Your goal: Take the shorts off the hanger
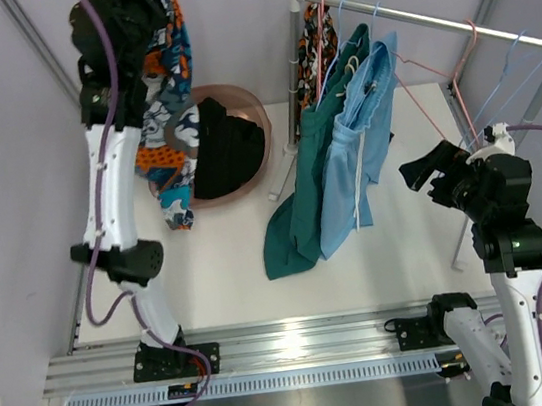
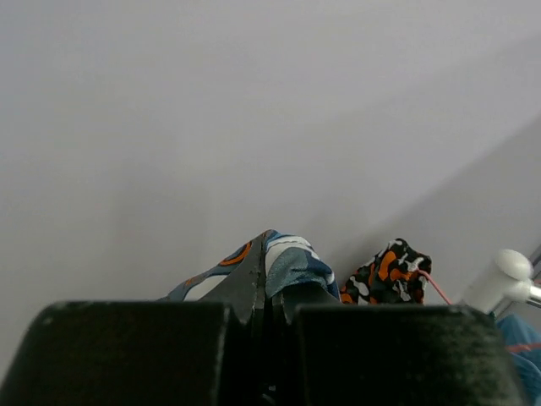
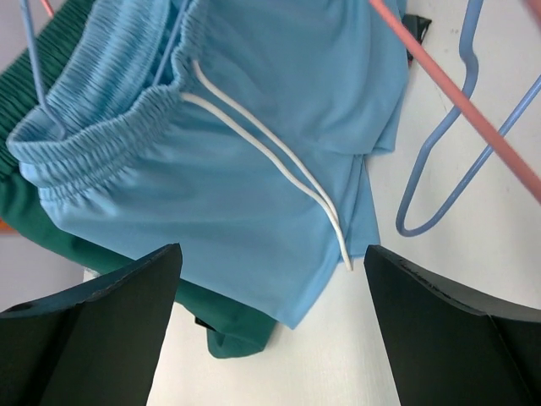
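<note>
**Figure.** The patterned shorts held over the basket, with three pairs left on the rail.

My left gripper (image 2: 270, 296) was pressed together on a fold of the patterned shorts (image 1: 162, 87). They hung from it, raised high, with their lower end trailing at the near rim of the basket (image 1: 257, 114). The black shorts (image 1: 227, 143) lay inside that basket.

My right gripper (image 3: 272, 250) was spread wide and held nothing. It faced the light blue shorts (image 3: 254, 169) just below their gathered waistband.

Those shorts, the teal shorts (image 1: 304, 188) beside them and the camouflage shorts (image 1: 315, 50) hung from the rail (image 1: 448, 25). The hem of the teal pair reached the table (image 1: 230, 269).

I judged the step in hand to be the drop. To do it well, I should bring the left gripper over the middle of the basket and lower it before parting the fingers. Otherwise the long fabric could drape over the rim instead of settling inside.

For the next pair, the right gripper should close on the waistband elastic, not on the loose white drawstring (image 3: 279, 161). It should also stay out of the empty blue hanger (image 3: 448, 169) and the pink hanger (image 3: 473, 118) close by, either of which could snag a finger.
</note>
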Tool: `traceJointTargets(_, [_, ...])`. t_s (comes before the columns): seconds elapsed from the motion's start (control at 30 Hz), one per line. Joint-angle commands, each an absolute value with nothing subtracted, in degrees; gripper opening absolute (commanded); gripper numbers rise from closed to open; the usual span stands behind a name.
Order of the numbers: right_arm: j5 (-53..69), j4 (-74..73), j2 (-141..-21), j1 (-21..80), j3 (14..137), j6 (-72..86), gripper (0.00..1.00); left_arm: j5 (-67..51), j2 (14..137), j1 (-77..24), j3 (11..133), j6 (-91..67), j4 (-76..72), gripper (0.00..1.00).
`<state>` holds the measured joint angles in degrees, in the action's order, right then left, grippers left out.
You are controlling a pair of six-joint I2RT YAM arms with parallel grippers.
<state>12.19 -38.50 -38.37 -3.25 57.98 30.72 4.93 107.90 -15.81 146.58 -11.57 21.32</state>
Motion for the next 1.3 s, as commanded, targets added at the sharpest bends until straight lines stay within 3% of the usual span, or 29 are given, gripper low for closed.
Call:
traceJointTargets(0.0, [13.7, -35.7, -37.2, -3.4, 57.1, 29.1, 0.97, -3.4, 114.4, -15.5, 151.9, -15.3, 13.0, 0.00])
traceJointTargets(0.13, [16.2, -33.4, -36.5, -3.4, 55.8, 29.9, 0.97, 2.6, 115.0, -15.5, 136.4, -14.2, 7.5, 0.00])
traceJointTargets(0.2, [17.1, -32.5, -36.6, -3.4, 55.7, 30.8, 0.97, 4.9, 116.7, -15.5, 131.9, -15.0, 11.7, 0.06])
traceJointTargets(0.23, [17.9, -32.3, -36.5, -3.4, 55.9, 31.0, 0.97, 8.0, 117.2, -15.5, 130.9, -16.6, 13.3, 0.17])
traceJointTargets(0.27, [18.2, -32.2, -36.5, -3.4, 56.3, 31.2, 0.97, 9.0, 117.2, -15.5, 129.7, -17.2, 14.8, 0.48])
traceJointTargets(0.3, [18.4, -32.1, -36.5, -3.4, 57.1, 31.4, 0.97, 9.4, 116.6, -15.5, 125.2, -17.7, 16.2, 0.67])
traceJointTargets(0.33, [18.9, -32.2, -36.3, -3.4, 57.7, 31.6, 0.97, 9.9, 115.8, -15.5, 123.4, -18.7, 16.3, 0.98])
traceJointTargets(0.53, [20.2, -29.4, -36.8, -3.3, 62.5, 33.3, 0.99, 9.6, 98.6, -17.6, 101.8, -17.8, 13.0, 0.99])
traceJointTargets(0.7, [22.2, -23.9, -41.0, -3.3, 67.4, 37.4, 0.99, 7.6, 75.8, -22.4, 83.5, -13.8, 10.4, 0.99])
traceJointTargets(0.9, [22.5, -18.1, -49.8, -1.8, 73.5, 40.6, 0.98, 4.0, 48.8, -24.9, 64.9, -13.1, 13.8, 0.99])
traceJointTargets(1.1, [16.9, -14.1, -60.8, 4.1, 79.5, 38.9, 0.96, 6.8, 34.4, -25.0, 55.8, -14.8, 26.1, 0.99])
traceJointTargets(1.27, [13.5, -11.3, -69.1, 7.5, 83.1, 37.9, 0.77, 8.5, 28.2, -25.0, 51.5, -15.0, 33.7, 0.99])
